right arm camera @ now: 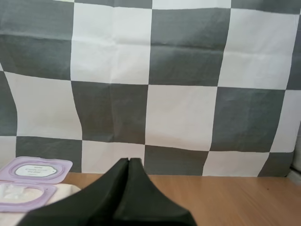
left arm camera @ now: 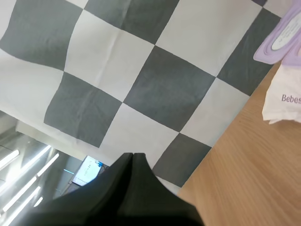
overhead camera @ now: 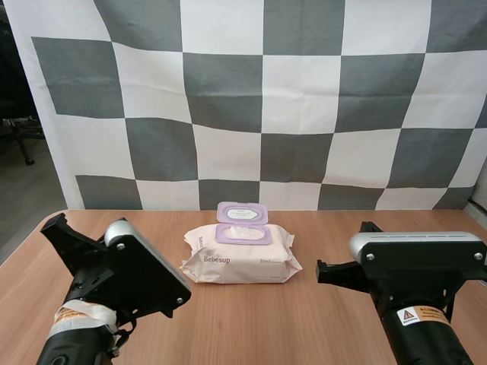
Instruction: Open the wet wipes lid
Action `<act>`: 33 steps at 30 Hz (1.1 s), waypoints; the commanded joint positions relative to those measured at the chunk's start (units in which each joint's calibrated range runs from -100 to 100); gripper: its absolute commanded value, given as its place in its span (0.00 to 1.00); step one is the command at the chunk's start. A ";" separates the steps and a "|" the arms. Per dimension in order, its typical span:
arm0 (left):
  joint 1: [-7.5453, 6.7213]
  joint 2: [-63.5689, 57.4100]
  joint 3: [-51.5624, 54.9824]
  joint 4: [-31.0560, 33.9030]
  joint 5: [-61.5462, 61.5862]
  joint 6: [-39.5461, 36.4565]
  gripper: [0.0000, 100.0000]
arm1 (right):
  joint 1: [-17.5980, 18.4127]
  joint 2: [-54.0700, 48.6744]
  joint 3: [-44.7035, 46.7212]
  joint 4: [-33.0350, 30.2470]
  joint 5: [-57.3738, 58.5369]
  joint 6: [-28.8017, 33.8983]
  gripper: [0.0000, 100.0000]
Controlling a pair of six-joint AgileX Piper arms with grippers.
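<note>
Nearest the bases, on either side of the pack, both arms sit folded low over the table. The left arm is to the pack's left and the right arm to its right, neither touching it.

On the left gripper the 2 fingers are pressed together into 1 dark wedge with nothing between them. It points up and away, with the pack's left end off to its side. The right gripper is likewise pressed together and empty. It is aimed level toward the far edge, so the pack lies ahead and to its left.

The pack lies flat between the 2 arms, its long axis running left to right across their line of reach. On its top, the purple frame shows white wipe inside. Beyond the frame, the lid is flipped back on the pack's far side, with its hinge along the long axis.

I judge the task done as things lie, with no lift left to make. If a move were needed, either arm would have to swing inward toward the pack. The left looks slightly nearer, though the margin is small.
</note>
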 commanded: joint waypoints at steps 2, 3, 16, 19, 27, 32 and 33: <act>-0.01 0.00 0.00 -12.73 2.77 -14.87 0.00 | -0.03 0.00 0.00 -9.93 0.04 7.23 0.00; -0.01 0.00 0.00 -12.73 3.59 -16.47 0.00 | -0.03 0.00 0.00 -10.29 0.04 7.96 0.00; -0.01 0.00 0.00 -4.74 22.67 -46.65 0.00 | -0.03 0.00 0.00 -24.45 16.45 32.57 0.00; -0.01 0.00 0.00 -4.62 22.67 -47.58 0.00 | 0.13 0.00 0.00 -24.45 19.45 32.12 0.00; -0.01 0.00 0.00 -4.73 23.02 -48.08 0.00 | 0.15 0.00 0.00 -24.89 19.28 26.40 0.00; -0.43 0.00 0.00 -6.28 23.61 -48.08 0.00 | 0.15 0.00 0.00 -24.89 19.28 26.18 0.00; -1.15 0.00 0.00 -6.28 23.61 -48.08 0.00 | 0.15 0.00 0.00 -24.89 19.28 26.18 0.00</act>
